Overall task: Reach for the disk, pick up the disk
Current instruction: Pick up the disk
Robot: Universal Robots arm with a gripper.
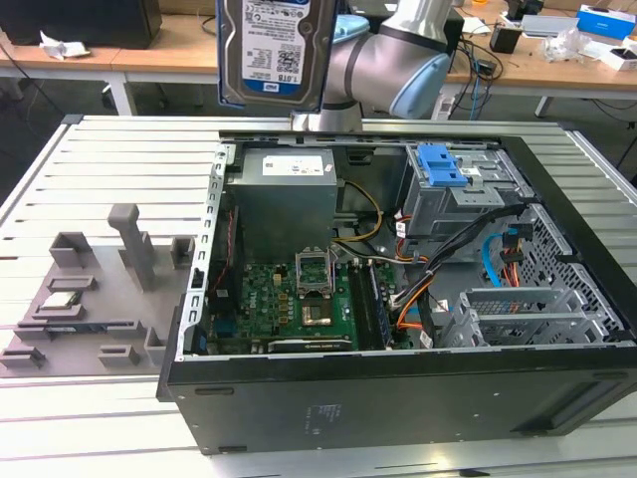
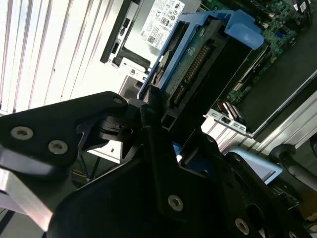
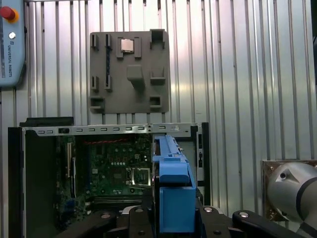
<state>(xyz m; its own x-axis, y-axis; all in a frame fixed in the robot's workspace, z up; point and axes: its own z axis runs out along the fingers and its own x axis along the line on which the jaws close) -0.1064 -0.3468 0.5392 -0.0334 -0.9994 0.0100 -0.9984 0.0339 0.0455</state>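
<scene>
The disk (image 1: 271, 50), a silver-grey hard drive with a white-and-blue label, hangs upright high above the back of the open computer case. Blue rails run along its edges. In the first wrist view I see the disk (image 3: 173, 188) edge-on, blue rail toward the camera, with my gripper (image 3: 173, 218) shut on it from both sides. The second wrist view shows the disk's connector edge (image 2: 198, 64) sticking out past my gripper (image 2: 183, 134), whose black fingers (image 2: 153, 119) press against its flanks. The disk is lifted clear of the case.
The open computer case (image 1: 398, 398) lies below with the motherboard (image 1: 289, 299), power supply (image 1: 284, 189), a drive cage with a blue latch (image 1: 443, 164) and loose cables. A grey fixture plate (image 1: 90, 299) lies at the exterior view's left on the slatted table. Cluttered desks stand behind.
</scene>
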